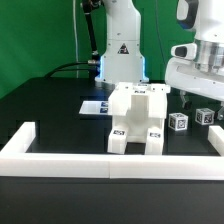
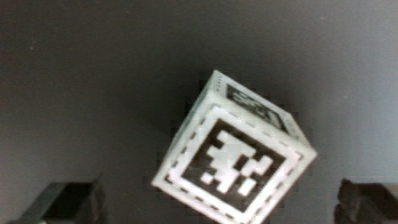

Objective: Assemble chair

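Border wall [image 1: 60, 150]: you see it closest, low and white, along the table's front.
Chair [image 1: 135, 120]: partly joined white body, standing mid-table behind that wall.
Claw [image 1: 205, 98]: released, fingers apart, above one loose tagged block [image 2: 231, 150] at the exterior view's right.

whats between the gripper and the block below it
Nothing, the stretch is bare. The wrist view shows the block unobstructed below the open gripper; the exterior view shows a gap too.
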Controlling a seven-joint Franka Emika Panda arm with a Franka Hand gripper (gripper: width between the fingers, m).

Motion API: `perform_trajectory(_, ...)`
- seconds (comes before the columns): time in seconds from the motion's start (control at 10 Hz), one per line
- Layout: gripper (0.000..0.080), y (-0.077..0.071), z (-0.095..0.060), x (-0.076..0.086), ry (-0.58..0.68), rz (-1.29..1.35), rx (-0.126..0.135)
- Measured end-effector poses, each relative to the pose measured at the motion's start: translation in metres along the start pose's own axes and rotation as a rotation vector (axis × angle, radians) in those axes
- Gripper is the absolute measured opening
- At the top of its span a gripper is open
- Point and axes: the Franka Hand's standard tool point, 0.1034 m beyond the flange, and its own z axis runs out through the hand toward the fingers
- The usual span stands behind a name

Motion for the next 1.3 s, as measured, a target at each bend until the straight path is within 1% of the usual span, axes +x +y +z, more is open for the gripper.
perform_trajectory(0.2,0.0389,0.0,0.002,0.0,0.004,-0.003,0.002)
perform_trajectory(0.3,0.0389,0.0,0.004,-0.002,0.003,-0.005,-0.003)
perform_trajectory(0.4,0.0207,0.0,0.008,-0.005,0.001,-0.011,-0.009)
perform_trajectory(0.5,0.0075,-0.001,0.01,-0.007,0.001,-0.017,-0.013)
perform_trajectory(0.6,0.0075,-0.001,0.011,-0.008,0.001,-0.019,-0.016)
perform_trajectory(0.7,0.0016,0.0,0.012,-0.007,0.001,-0.023,-0.018)
perform_trajectory(0.8,0.0004,0.0,0.011,-0.004,0.003,-0.038,-0.016)
perform_trajectory(0.9,0.0002,0.0,0.009,0.001,0.005,-0.058,-0.012)
perform_trajectory(1.1,0.0002,0.0,0.01,0.0,0.005,-0.061,-0.015)
perform_trajectory(1.2,0.0029,-0.001,0.007,-0.001,0.003,-0.075,-0.013)
perform_trajectory(1.3,0.0029,-0.005,-0.001,-0.006,-0.002,-0.103,-0.002)
